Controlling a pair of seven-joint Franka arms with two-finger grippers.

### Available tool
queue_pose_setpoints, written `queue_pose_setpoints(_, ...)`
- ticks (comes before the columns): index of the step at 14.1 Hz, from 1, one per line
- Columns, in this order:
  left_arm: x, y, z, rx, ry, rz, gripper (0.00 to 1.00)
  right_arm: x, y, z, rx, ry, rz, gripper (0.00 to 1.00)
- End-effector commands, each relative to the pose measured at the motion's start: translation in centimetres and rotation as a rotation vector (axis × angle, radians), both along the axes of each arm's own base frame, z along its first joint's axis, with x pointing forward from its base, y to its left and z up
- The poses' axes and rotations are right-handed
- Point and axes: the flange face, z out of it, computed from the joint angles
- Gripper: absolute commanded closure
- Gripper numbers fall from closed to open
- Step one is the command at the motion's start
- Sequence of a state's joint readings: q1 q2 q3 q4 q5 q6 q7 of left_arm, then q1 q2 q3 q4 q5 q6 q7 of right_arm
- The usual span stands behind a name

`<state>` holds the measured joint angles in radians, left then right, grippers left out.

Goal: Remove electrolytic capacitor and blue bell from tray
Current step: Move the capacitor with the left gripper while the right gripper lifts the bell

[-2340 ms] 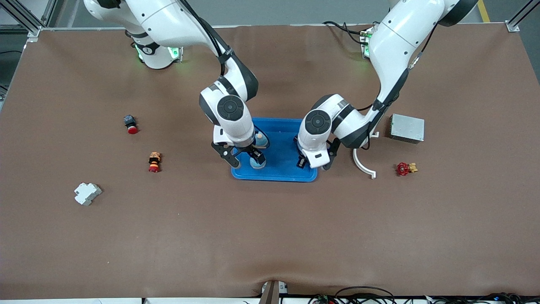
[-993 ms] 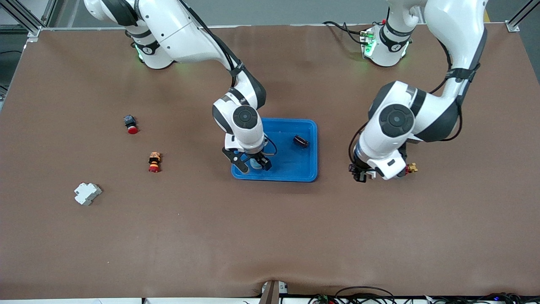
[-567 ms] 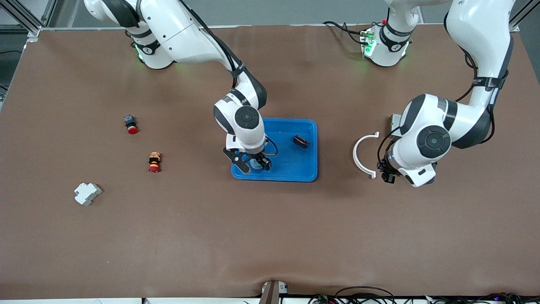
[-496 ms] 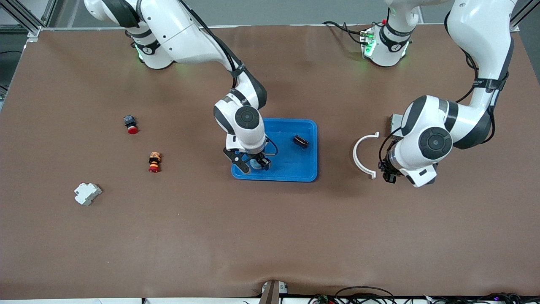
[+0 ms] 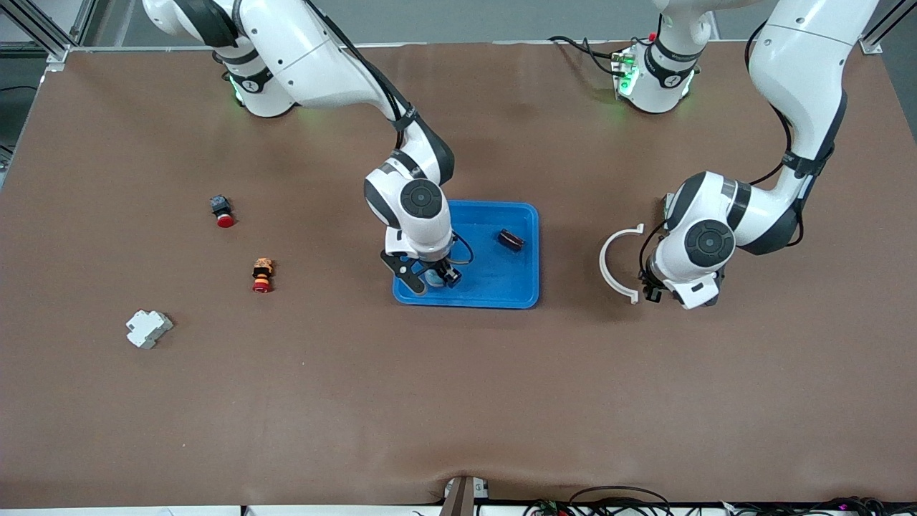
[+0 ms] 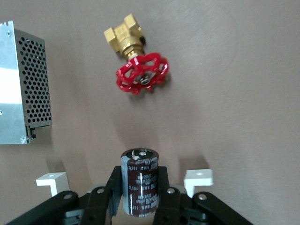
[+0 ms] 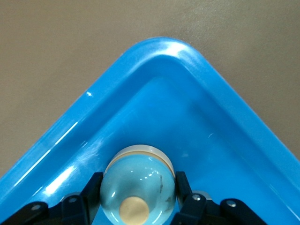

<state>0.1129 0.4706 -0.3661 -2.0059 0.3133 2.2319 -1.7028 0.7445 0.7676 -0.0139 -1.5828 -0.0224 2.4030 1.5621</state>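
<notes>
We see the right end effector [image 7: 138, 208] clamped around the smooth, slippery bell [image 7: 138, 189] in the tray [image 7: 197, 84] corner; left end effector [image 6: 139, 199] grips the rigid capacitor [image 6: 139, 182] mid-body over the tabletop [image 6: 234, 93].

My right hand [image 5: 432, 276] is in the tray [image 5: 501, 287], around the bell [image 7: 138, 180] in its corner nearest the camera. A capacitor [image 5: 511, 240] lies in the tray toward my left arm's end. My left hand [image 6: 140, 206] holds another capacitor [image 6: 139, 180] over the worktop [image 5: 458, 394], beside the valve [image 6: 138, 70] and box [image 6: 23, 89].
</notes>
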Motion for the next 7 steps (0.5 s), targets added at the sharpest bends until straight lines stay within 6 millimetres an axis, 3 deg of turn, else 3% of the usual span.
queue_pose_setpoints(1, -1.4, -0.1, -0.3, 0.026, -0.001, -0.051, 1.0, 0.8, 0.7, 1.2, -0.004, -0.025, -0.015, 1.0)
queue_pose_setpoints(3, -1.8, -0.2, -1.6, 0.021, 0.009, -0.06, 1.0, 1.5, 0.4, 2.7, -0.044, 0.005, -0.011, 1.0)
queue_pose_setpoints(5, -2.0, -0.1, -2.2, 0.006, -0.004, -0.059, 0.84, 2.1, -0.3, 4.5, -0.107, 0.064, 0.049, 1.0)
queue_pose_setpoints(7, -2.2, -0.2, -2.4, 0.004, -0.004, -0.059, 0.62, 3.4, -3.4, 7.8, -0.143, 0.12, 0.128, 1.0)
